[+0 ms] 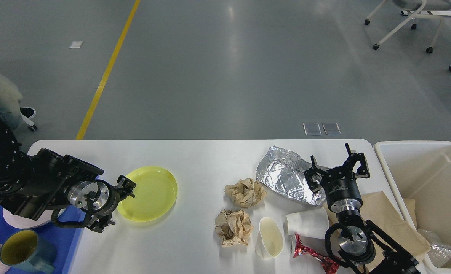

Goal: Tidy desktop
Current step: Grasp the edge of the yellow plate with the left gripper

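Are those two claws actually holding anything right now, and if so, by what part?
Nothing is held. The left gripper is open at the yellow plate's left rim; the right gripper hangs open over the foil tray.
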Robot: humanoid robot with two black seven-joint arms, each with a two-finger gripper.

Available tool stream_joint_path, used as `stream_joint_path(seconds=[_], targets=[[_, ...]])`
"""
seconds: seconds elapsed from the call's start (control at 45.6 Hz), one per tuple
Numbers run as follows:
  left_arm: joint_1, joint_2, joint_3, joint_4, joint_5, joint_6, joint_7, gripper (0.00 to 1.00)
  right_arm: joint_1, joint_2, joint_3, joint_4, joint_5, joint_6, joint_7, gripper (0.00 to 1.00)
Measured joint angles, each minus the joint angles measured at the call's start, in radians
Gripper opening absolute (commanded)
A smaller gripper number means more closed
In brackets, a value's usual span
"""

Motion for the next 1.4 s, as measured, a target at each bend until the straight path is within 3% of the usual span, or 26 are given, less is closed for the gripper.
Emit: stream_joint_path(seconds=[0.329, 0.526, 0.811, 1.03, 1.403], targets=[[0.068, -0.006, -0.010, 0.055, 0.091, 0.013, -0.012, 0.74, 0.000, 0.000, 0.000, -0.001, 0.000, 0.000, 0.000, 1.00], [0.092, -0.006, -0.014, 0.078, 0.101, 0.013, -0.012, 0.61, 0.000, 0.000, 0.000, -0.001, 0.000, 0.000, 0.000, 1.00], [0.105, -0.008, -0.030, 0.083, 0.139, 0.001, -0.008, 0.33, 0.000, 0.000, 0.000, -0.001, 0.000, 0.000, 0.000, 1.00], [0.112, -0.009, -0.032, 0.084, 0.145, 0.000, -0.007, 0.31, 0.000, 0.000, 0.000, -0.001, 0.000, 0.000, 0.000, 1.00], [0.122, -0.010, -0.036, 0.095, 0.146, -0.002, -0.007, 0.19, 0.000, 0.000, 0.000, -0.001, 0.000, 0.000, 0.000, 1.00]])
